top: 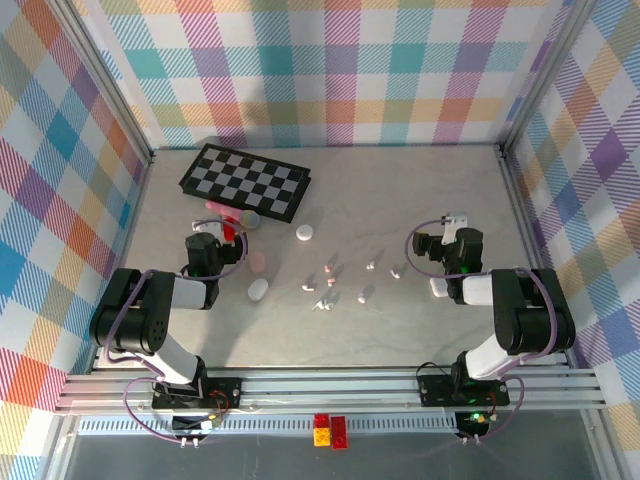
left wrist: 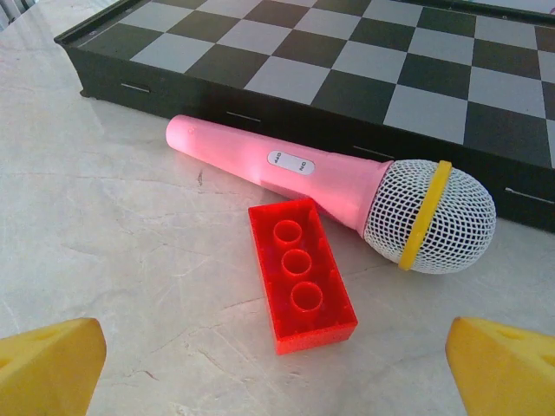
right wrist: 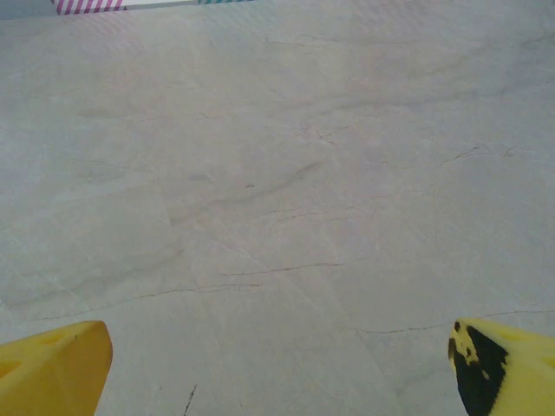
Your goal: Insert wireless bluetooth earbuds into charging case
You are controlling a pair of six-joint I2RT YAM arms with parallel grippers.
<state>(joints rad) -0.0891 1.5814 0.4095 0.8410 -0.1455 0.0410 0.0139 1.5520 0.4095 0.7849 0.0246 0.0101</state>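
Several tiny white and pale pink earbuds [top: 330,268] lie scattered on the table's middle, between the two arms. Pebble-shaped cases sit around them: a white one [top: 304,234] behind, a pink one [top: 257,262] and a white one [top: 258,290] to the left, another white one [top: 440,288] by the right arm. My left gripper [top: 205,232] [left wrist: 277,381] is open, left of the buds, its yellow fingertips [left wrist: 48,364] wide apart. My right gripper [top: 455,228] [right wrist: 277,373] is open too, right of the buds, with bare table between its fingertips [right wrist: 52,368].
A folded checkerboard [top: 245,180] [left wrist: 347,61] lies at the back left. In front of it lie a pink toy microphone [left wrist: 295,173] and a red brick [left wrist: 299,273], just ahead of my left gripper. Plaid walls close off three sides.
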